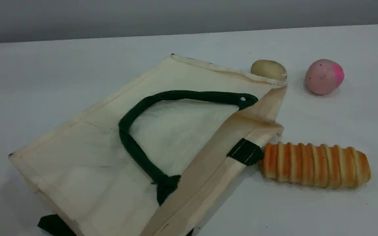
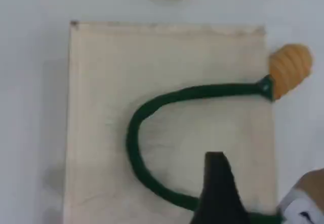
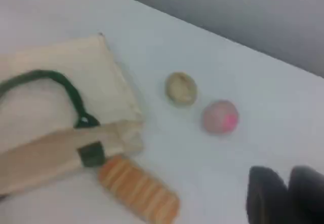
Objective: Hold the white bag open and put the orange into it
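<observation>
The bag lies flat across the middle of my counter, mouth partly open, its green handle looped on top. A bread roll touches the mouth's right corner. A potato and pink fruit sit behind; bare counter stretches left and far right.

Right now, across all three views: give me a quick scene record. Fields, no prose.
bag: the white bag lies flat on the table, mouth not held open
handle: green handle draped over the bag's top face
orange: not visible in any view
bread roll: at the bag's mouth edge, end against the green patch
pink fruit: apart, far right
beige round item: behind the bag's far corner
left pincer: above the bag, holding nothing
right pincer: over bare table, holding nothing
</observation>
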Controlling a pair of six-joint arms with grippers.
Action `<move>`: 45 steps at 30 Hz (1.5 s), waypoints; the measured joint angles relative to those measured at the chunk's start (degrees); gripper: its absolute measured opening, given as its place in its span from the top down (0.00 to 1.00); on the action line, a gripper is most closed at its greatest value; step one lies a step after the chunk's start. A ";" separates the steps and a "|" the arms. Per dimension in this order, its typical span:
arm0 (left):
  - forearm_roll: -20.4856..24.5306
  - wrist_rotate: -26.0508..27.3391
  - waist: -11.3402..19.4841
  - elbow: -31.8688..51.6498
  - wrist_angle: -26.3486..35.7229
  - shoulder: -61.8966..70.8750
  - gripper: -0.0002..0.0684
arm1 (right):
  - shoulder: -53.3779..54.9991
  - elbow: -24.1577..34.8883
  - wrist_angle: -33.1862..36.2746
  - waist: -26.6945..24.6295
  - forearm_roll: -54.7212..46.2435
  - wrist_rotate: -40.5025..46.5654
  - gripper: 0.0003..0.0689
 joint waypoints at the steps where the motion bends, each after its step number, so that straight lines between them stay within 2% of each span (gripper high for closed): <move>1: 0.13 -1.03 0.00 0.49 0.11 -1.73 0.41 | -1.34 0.00 0.93 0.00 -0.31 0.00 0.89; 4: 0.41 -3.52 0.00 2.80 0.10 -6.99 0.46 | -5.30 -0.03 1.10 0.00 -0.20 0.00 0.95; 7: 0.78 -3.87 0.00 6.10 -0.10 -12.90 0.53 | -9.19 -0.03 1.10 0.00 -0.21 0.00 0.98; 14: 1.38 -4.04 0.00 16.52 -4.53 -29.32 0.89 | -17.30 1.13 0.43 0.04 5.62 -3.55 0.99; 17: 3.99 -6.03 0.00 21.65 -4.92 -37.34 0.98 | -20.89 5.05 -0.58 0.04 8.78 -4.64 0.99; 24: 15.39 -15.40 0.05 30.66 -1.87 -54.24 1.00 | -29.77 18.28 -3.99 0.04 13.57 -4.56 0.99; 26: 17.91 -15.98 0.05 32.41 -0.20 -58.26 1.00 | -31.96 20.95 -4.04 0.04 13.89 -4.01 0.99; 32: 18.37 -16.00 0.11 37.29 1.50 -67.30 1.00 | -32.48 21.47 -2.39 0.04 13.94 -2.07 0.99; 37: 19.46 -20.84 0.11 38.87 4.83 -70.42 1.00 | -32.38 22.91 2.71 0.04 13.93 -1.23 0.99; 41: 23.65 -23.37 0.11 39.08 6.57 -72.35 1.00 | -32.38 22.73 1.38 0.04 13.50 -0.90 0.99; 45: 23.30 -23.32 0.11 40.73 5.47 -75.84 1.00 | -32.38 22.73 1.67 0.04 13.96 -0.47 0.98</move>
